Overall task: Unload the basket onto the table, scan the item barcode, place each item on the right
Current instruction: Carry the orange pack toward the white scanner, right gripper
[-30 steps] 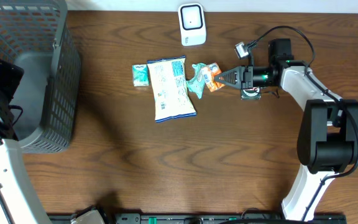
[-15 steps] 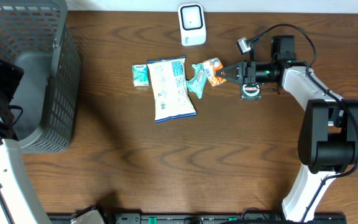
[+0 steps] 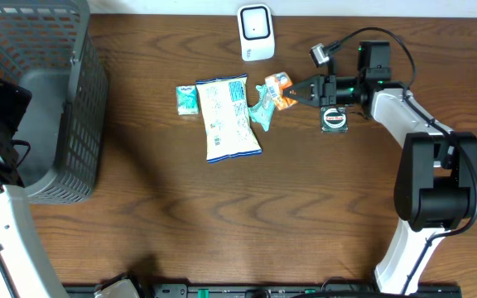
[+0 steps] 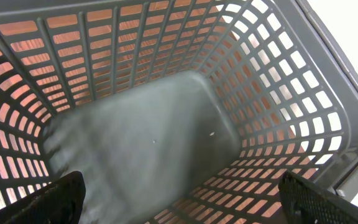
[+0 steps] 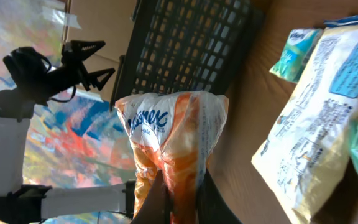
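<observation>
An orange tissue pack (image 3: 278, 88) hangs well above the table, pinched at its right end by my right gripper (image 3: 298, 91). The right wrist view shows the pack (image 5: 171, 134) upright between the shut jaws of that gripper (image 5: 180, 200), with blue lettering on its white top. No barcode shows on it. A white scanner (image 3: 256, 33) stands at the table's far edge, up and to the left of the pack. My left gripper (image 4: 179, 186) hangs open and empty over the inside of a grey basket (image 4: 291, 93).
A large white and blue snack bag (image 3: 228, 117) lies mid-table, with a small green pack (image 3: 188, 98) to its left and a teal packet (image 3: 262, 112) to its right, below the held pack. The grey basket (image 3: 65, 99) fills the far left corner.
My right gripper has carried the orange pack off the table towards the far edge, nearer the scanner. The left arm has not moved.
</observation>
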